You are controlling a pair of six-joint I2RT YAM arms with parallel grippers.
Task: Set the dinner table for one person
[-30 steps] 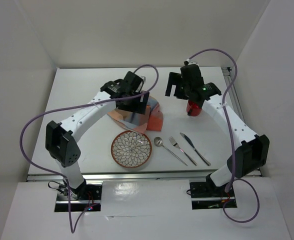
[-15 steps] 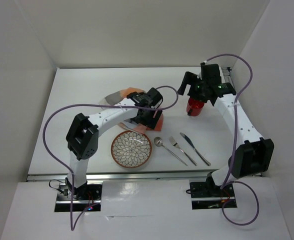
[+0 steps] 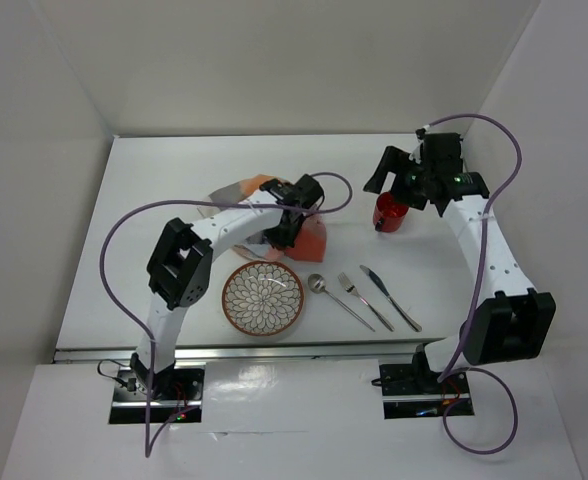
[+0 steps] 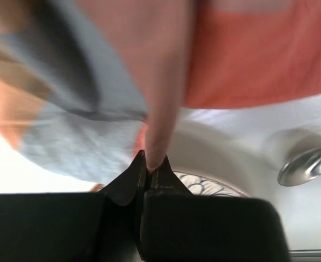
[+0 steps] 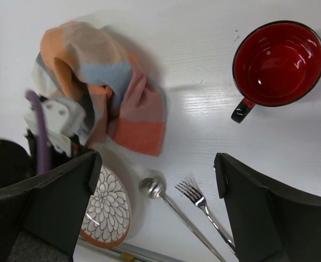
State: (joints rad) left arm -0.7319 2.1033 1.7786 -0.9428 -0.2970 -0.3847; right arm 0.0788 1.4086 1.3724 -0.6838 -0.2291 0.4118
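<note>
No legible txt/labels; left-wrist view blurry.

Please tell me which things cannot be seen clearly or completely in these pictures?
- Top view: the left arm covers the middle of the checked placemat.
- Left wrist view: the placemat is blurred; the left gripper, shut on a fold of it, hides most of the patterned plate.
- Right wrist view: the open right gripper hides the handle end of the fork; the knife does not show there.

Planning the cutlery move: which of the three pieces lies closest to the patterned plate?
The spoon, its round bowl just right of the plate; the fork and then the knife lie farther right.
</note>
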